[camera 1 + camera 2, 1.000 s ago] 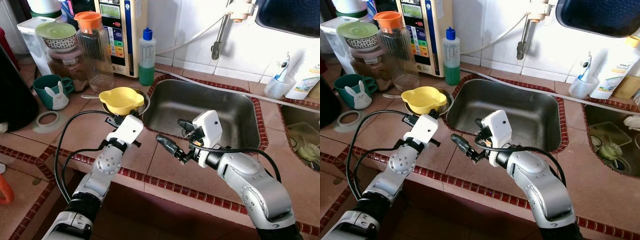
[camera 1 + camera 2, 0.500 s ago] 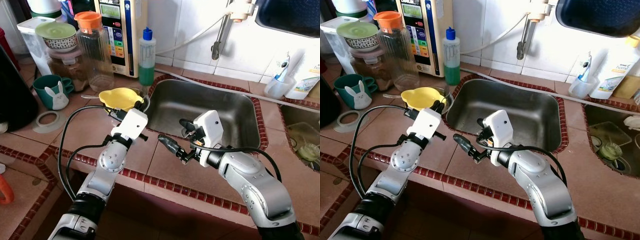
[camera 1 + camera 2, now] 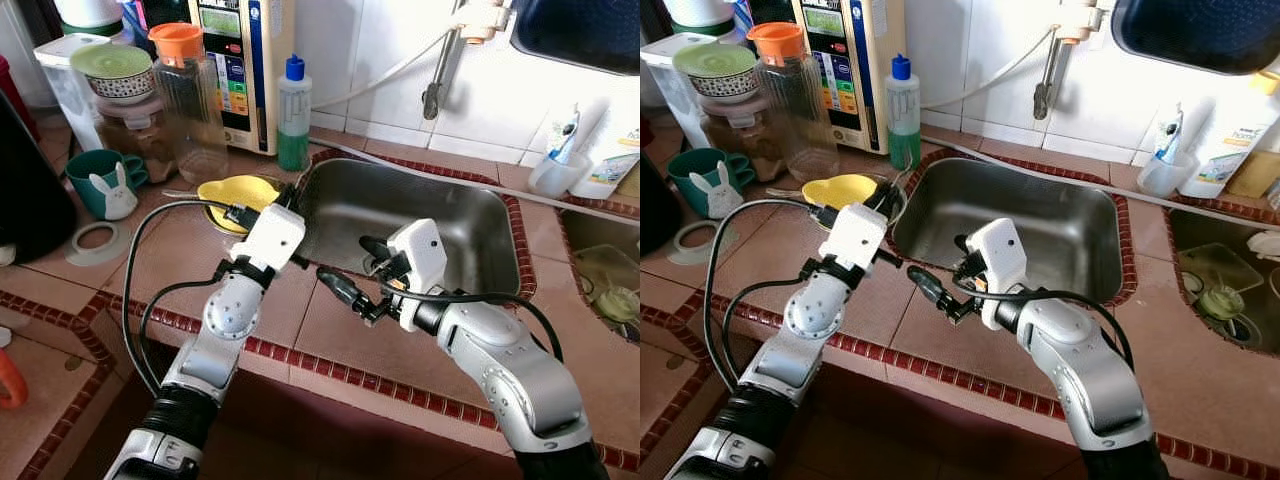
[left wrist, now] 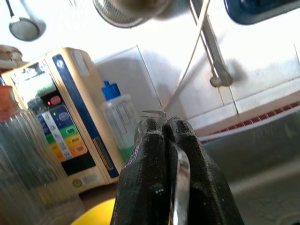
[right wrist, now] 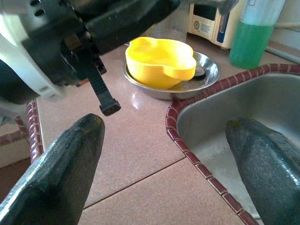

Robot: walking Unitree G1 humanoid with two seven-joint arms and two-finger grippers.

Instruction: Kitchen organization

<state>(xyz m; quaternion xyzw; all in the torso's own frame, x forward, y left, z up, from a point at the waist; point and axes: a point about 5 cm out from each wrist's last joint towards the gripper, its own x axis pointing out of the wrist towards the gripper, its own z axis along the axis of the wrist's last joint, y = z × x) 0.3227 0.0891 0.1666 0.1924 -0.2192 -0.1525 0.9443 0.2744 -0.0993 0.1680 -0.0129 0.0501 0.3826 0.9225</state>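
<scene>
A yellow bowl (image 3: 235, 190) sits in a shallow steel dish (image 5: 208, 72) on the tiled counter, just left of the steel sink (image 3: 470, 215). My left gripper (image 3: 287, 193) reaches over the bowl's right edge toward the sink rim. In the left wrist view its fingers (image 4: 145, 173) are shut on a thin shiny metal utensil (image 4: 180, 180), whose small tip pokes out above them. My right gripper (image 3: 356, 268) hovers open over the counter at the sink's front-left corner, nothing between its fingers (image 5: 61, 173), facing the yellow bowl (image 5: 159, 61).
A green soap bottle (image 3: 293, 115), a water purifier (image 3: 235, 60), an orange-lidded pitcher (image 3: 188, 95) and a teal rabbit mug (image 3: 105, 185) crowd the back left. A tap (image 3: 435, 90) hangs over the sink. A second basin (image 3: 605, 275) lies at the right.
My left arm has reached forward and to the right, from the near side of the yellow bowl to its sink-side edge. The right gripper has barely moved and stays open.
</scene>
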